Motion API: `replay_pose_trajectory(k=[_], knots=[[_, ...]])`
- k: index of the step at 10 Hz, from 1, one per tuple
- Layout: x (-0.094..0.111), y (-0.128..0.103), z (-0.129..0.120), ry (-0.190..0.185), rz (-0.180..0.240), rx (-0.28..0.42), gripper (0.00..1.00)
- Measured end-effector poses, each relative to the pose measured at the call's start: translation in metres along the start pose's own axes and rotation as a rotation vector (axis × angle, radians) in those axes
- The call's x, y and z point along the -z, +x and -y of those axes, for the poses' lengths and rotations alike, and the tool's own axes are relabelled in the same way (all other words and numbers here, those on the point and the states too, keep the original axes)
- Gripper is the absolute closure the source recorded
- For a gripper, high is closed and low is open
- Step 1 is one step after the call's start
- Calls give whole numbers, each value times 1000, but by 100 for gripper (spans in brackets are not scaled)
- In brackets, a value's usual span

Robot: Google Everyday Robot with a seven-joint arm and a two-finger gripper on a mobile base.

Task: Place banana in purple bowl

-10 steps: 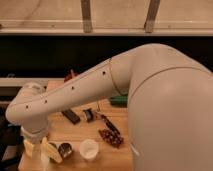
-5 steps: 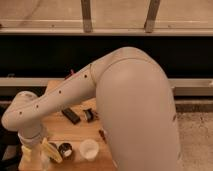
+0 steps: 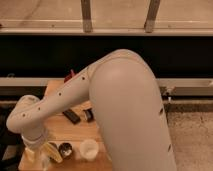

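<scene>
Claw [image 3: 40,154] hangs low over the front left corner of the bench [image 3: 75,134]; whether it is spread or pinching, I cannot tell. Banana [image 3: 53,151] lies just beside it, slanted, with a cup [image 3: 89,148] near on the right.

Nothing here carries writing, a label or a number that I can read. The hand [image 3: 35,150] hangs low over the front left corner of the desk [image 3: 75,132].

High camera looks down past arm [image 3: 120,110]; pincer [image 3: 39,150] lower-left.
</scene>
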Motion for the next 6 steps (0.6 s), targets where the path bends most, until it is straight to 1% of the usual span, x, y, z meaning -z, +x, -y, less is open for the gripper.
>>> replay_pose_trajectory(k=[1, 2, 4, 5, 6], knots=[[-2, 2, 3, 7, 1, -16, 49], [-2, 3, 5, 10, 4, -22, 57], [-2, 5, 6, 10, 18, -32, 77], [-2, 6, 8, 10, 17, -39, 88], [-2, 9, 10, 11, 1, -49, 97]])
